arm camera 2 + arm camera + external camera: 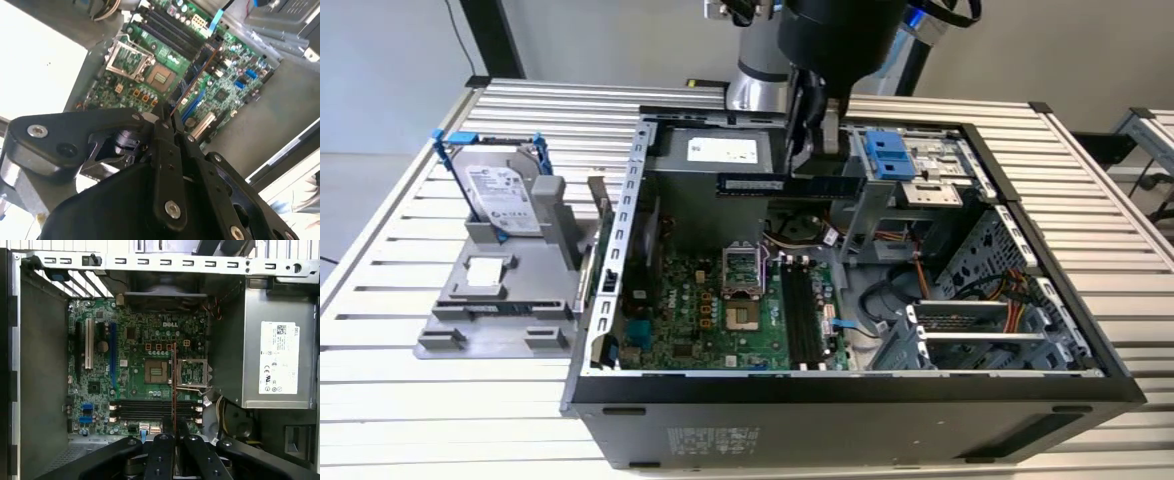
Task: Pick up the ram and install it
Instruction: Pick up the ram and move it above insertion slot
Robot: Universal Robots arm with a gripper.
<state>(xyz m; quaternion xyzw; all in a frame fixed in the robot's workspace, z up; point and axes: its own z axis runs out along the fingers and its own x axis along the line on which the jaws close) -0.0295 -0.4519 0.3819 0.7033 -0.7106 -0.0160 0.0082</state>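
1. Hard drive [500, 195] with blue rails is standing upright in a grey holder [494, 300] on the slatted table [400, 400], at the exterior view's left, well apart from your gripper.
2. Beside it the open computer case [854, 395] is lying on its side. You are looking down onto its green motherboard [700, 310], with the CPU socket [742, 270] and the black memory slots [807, 315] lying bare.
3. Above the board, your gripper [819, 170] is hanging inside the case with its fingers pinching narrowly on the ram [754, 183]. The stick is sitting level in the air, clear of the slots and just in front of the power supply [720, 150].
4. In the first wrist view the ram [174, 382] is showing edge-on as a thin line coming out from between the fingertips [162, 450] and running crosswise over the memory slots [150, 410].
5. Towards the exterior view's right, a blue drive bracket [887, 155] is sitting just beside your gripper.
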